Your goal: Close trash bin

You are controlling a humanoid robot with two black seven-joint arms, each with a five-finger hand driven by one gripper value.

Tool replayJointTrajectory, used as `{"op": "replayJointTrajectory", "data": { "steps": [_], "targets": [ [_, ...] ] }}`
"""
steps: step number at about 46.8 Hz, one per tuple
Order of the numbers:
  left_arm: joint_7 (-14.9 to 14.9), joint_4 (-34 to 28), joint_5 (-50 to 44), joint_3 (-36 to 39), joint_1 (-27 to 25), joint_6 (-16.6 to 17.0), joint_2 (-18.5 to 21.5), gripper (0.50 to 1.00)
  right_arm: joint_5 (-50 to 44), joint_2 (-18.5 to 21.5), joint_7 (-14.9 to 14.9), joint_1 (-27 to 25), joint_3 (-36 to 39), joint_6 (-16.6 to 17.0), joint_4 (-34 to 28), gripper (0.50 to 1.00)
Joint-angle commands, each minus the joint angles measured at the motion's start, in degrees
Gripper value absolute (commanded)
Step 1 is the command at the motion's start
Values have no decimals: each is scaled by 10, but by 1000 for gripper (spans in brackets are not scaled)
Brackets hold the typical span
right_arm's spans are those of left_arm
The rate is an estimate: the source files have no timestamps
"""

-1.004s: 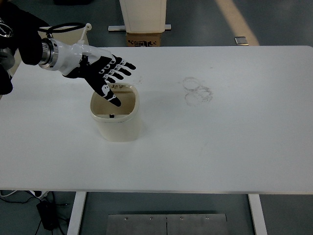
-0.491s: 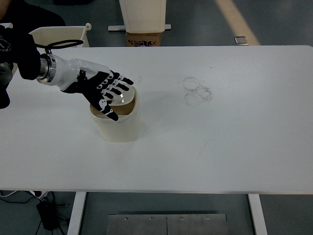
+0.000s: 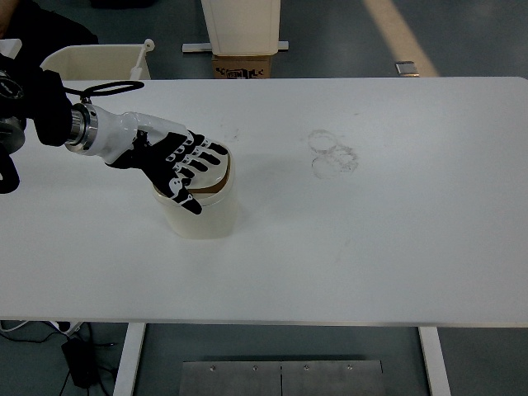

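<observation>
A small cream trash bin (image 3: pixel 200 213) stands upright on the white table (image 3: pixel 371 247), left of centre. Its swing lid (image 3: pixel 210 176) lies nearly flat in the bin's top opening, with a thin brown gap showing along the right rim. My left hand (image 3: pixel 183 167) comes in from the left edge and rests palm-down on the lid, fingers spread flat across it and holding nothing. The hand covers most of the bin's top. No right arm is in view.
Faint ring marks (image 3: pixel 332 153) stain the table right of the bin. Beyond the far edge stand a cream tub (image 3: pixel 91 63) at the left, a white cabinet (image 3: pixel 242 25) and a cardboard box (image 3: pixel 243 66).
My left hand has come down from above the open bin onto its top. The lid has swung from tilted down inside the bin to nearly level with the rim.
</observation>
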Motion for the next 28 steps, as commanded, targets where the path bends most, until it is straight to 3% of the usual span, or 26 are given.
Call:
{"op": "replayJointTrajectory", "data": {
  "steps": [1, 28],
  "targets": [
    [0, 0, 0, 0, 3, 0, 0, 1000, 0, 0, -1, 0, 0, 0, -1, 991],
    [0, 1, 0, 0, 20, 2, -3, 1000, 0, 0, -1, -1, 0, 0, 0, 991]
  ]
}}
